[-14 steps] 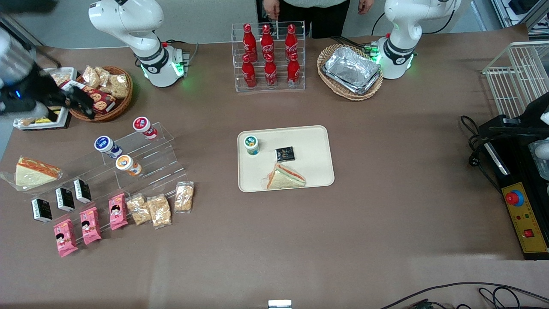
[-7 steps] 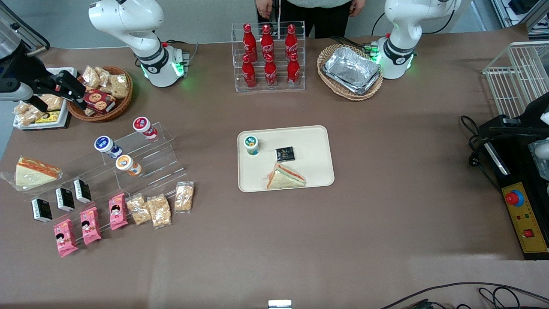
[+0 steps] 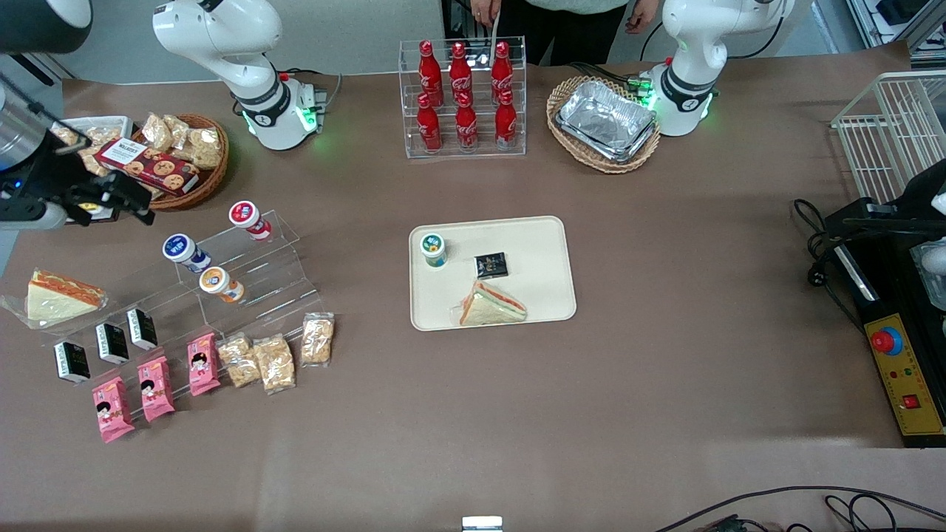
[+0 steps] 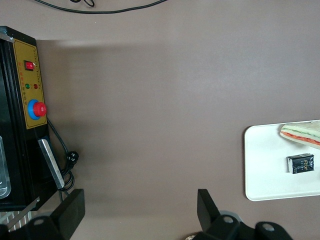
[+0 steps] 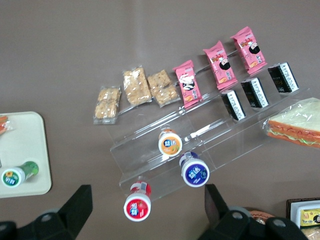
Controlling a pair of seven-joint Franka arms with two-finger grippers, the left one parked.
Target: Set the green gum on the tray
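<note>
The green gum (image 3: pixel 433 248), a small white bottle with a green-and-white lid, stands upright on the cream tray (image 3: pixel 543 251), in a corner toward the working arm's end. It also shows in the right wrist view (image 5: pixel 15 175) on the tray (image 5: pixel 30 140). My right gripper (image 3: pixel 137 201) is open and empty. It hangs high above the table at the working arm's end, between the snack basket and the acrylic step stand, well away from the tray. In the right wrist view the gripper (image 5: pixel 148 207) hangs over the red-lidded bottle (image 5: pixel 137 205).
A sandwich (image 3: pixel 491 305) and a dark packet (image 3: pixel 491 264) lie on the tray. The acrylic stand (image 3: pixel 244 284) holds blue-lidded (image 3: pixel 181 250) and orange-lidded (image 3: pixel 216 282) bottles. A cola rack (image 3: pixel 463 100), foil-tray basket (image 3: pixel 602 122) and snack basket (image 3: pixel 177 159) stand farther back.
My right arm has swung about at its end of the table: the gripper went farther from the camera, then came back nearer. The green gum has stayed on the tray.
</note>
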